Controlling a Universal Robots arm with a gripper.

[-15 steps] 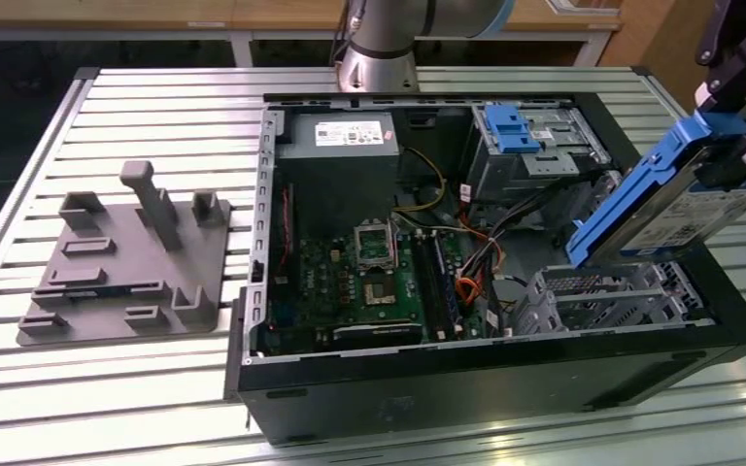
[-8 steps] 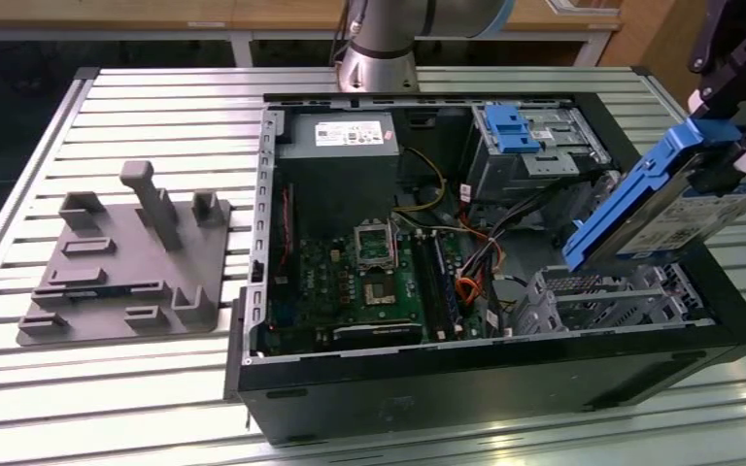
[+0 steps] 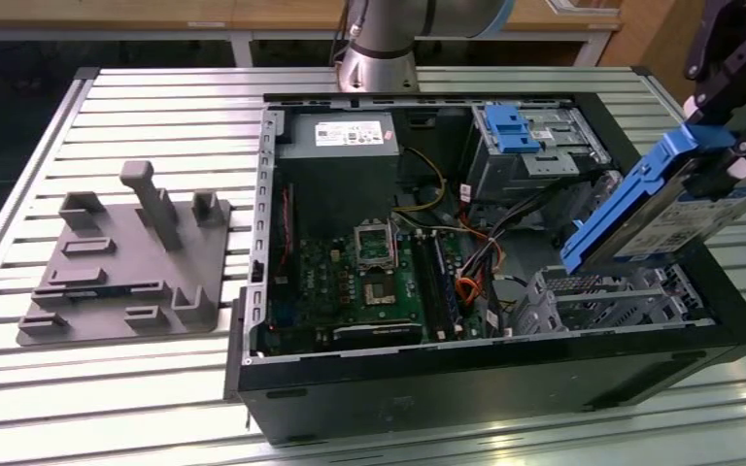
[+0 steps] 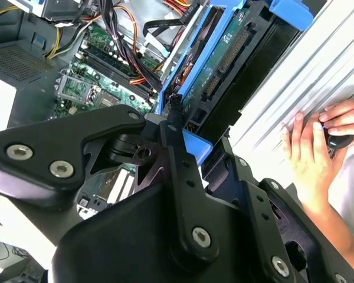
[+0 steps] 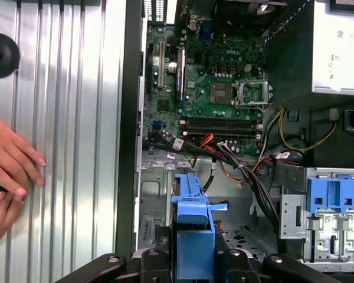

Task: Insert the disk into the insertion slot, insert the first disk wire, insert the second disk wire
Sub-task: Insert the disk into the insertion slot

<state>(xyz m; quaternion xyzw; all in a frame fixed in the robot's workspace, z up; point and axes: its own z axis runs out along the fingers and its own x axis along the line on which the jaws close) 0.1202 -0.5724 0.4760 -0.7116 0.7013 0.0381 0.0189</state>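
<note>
The fingers [image 4: 176, 154] are closed on the blue carrier, one on each side of it, so the gripper [image 3: 723, 160] has the disk [image 3: 659, 214] firmly clamped. In the exterior view the disk hangs in the air, steeply tilted, with its upper end in the jaws. Its lower end dips toward the insertion slot [image 3: 606, 299], the perforated silver cage in the near corner of the open computer case [image 3: 477, 393] on the exterior view's right. That lower end is just above the cage mouth, and we cannot tell whether it touches the metal yet. We judge the first step to be in hand: the disk is carried to the slot but not seated, and neither wire is plugged into it. To go in, we think the disk needs its tilt brought into line with the cage and its blue rails lined up with the cage walls. It also has to stay clear of the loose wire bundle [image 5: 248, 171] that lies just beside the opening, next to the motherboard [image 3: 360, 282]. A person's hand [image 5: 12, 168] rests on the slatted table [image 3: 152, 398] just outside the case wall. A grey fixture [image 3: 127, 267] sits well apart on the exterior view's left.
</note>
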